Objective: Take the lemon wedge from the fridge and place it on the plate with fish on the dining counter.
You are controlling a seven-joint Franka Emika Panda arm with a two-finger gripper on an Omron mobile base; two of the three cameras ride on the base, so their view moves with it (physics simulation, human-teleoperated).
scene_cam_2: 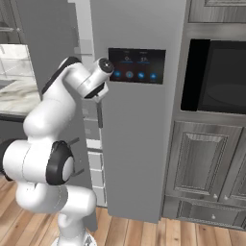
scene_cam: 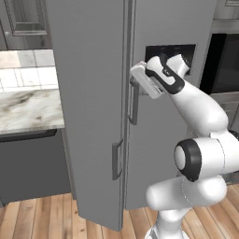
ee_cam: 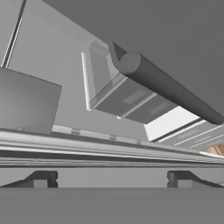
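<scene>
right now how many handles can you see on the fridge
2: a lower handle on the left door and a higher handle on the right door, by the gripper.

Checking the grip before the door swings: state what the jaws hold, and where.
Nothing is held. The gripper stands open, its jaws spread wide, with the fridge door's bar handle ahead of them, not between them.

A: Base cams?
B: Both ride behind my arm, left and right, looking forward and down, sharing the fridge [scene_cam: 98,107] front close up.
A: Hand cam?
B: Very near, looking along a door handle [ee_cam: 168,89].
</scene>
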